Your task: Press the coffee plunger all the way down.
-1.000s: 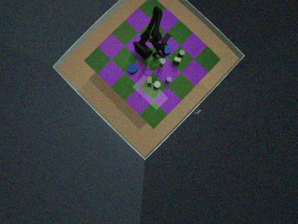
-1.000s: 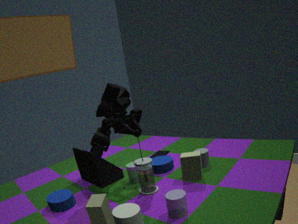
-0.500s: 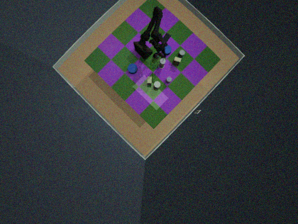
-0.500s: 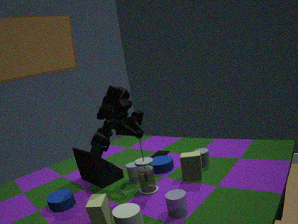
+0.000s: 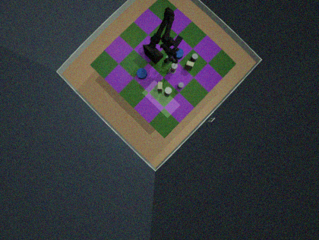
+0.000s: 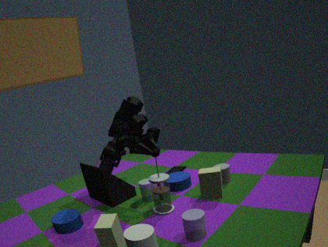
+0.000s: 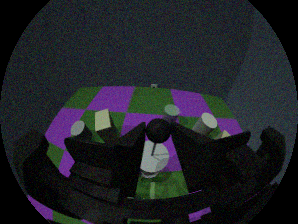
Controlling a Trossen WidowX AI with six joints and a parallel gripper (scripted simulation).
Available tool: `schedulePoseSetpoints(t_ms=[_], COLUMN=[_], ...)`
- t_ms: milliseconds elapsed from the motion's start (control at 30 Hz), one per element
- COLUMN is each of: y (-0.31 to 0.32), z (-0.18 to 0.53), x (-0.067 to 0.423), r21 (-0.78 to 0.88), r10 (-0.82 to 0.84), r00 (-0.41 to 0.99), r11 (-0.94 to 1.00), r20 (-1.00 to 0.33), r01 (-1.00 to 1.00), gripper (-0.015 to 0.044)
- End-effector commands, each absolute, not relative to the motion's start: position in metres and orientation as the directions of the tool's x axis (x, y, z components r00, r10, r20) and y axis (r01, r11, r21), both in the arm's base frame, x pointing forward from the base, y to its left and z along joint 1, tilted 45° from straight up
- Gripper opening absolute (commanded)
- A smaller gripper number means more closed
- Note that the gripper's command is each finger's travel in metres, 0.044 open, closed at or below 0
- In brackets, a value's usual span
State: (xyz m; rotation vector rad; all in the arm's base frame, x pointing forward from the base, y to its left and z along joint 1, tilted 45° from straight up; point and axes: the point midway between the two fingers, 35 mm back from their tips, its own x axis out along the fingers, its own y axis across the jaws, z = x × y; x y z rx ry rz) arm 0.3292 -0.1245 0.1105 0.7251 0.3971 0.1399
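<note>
The coffee press [image 5: 174, 68] [image 6: 162, 198] stands upright on the checkered table, a clear glass with a white lid and a pale base ring. In the wrist view its white lid [image 7: 155, 157] shows below the knob. The thin plunger rod [image 6: 158, 166] rises well above the lid, and a brownish layer shows inside the glass. My gripper [image 6: 156, 151] [image 7: 158, 125] is shut on the round black plunger knob [image 7: 158, 130] at the rod's top, with a finger on each side. The knob's edges are partly hidden by the dark fingers.
Blue discs [image 6: 67, 221] [image 6: 179, 181] lie left of the press and behind it. Cream blocks [image 6: 211, 184] [image 6: 110, 231] and several pale cylinders [image 6: 194, 225] [image 6: 140, 235] stand around it. One pale cylinder [image 6: 146, 190] stands close behind the press.
</note>
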Motion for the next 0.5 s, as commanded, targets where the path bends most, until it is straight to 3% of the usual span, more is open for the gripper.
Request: schedulePoseSetpoints(t_ms=[0,467], y=[-0.107,-0.090], z=[0.088,0.073], x=[0.327,0.332], r21=[0.699,0.701], r10=[0.297,0.297], r00=[0.893,0.894], r11=[0.714,0.712], r20=[-0.338,-0.334], r01=[0.027,0.025], gripper=[0.0119,0.0119])
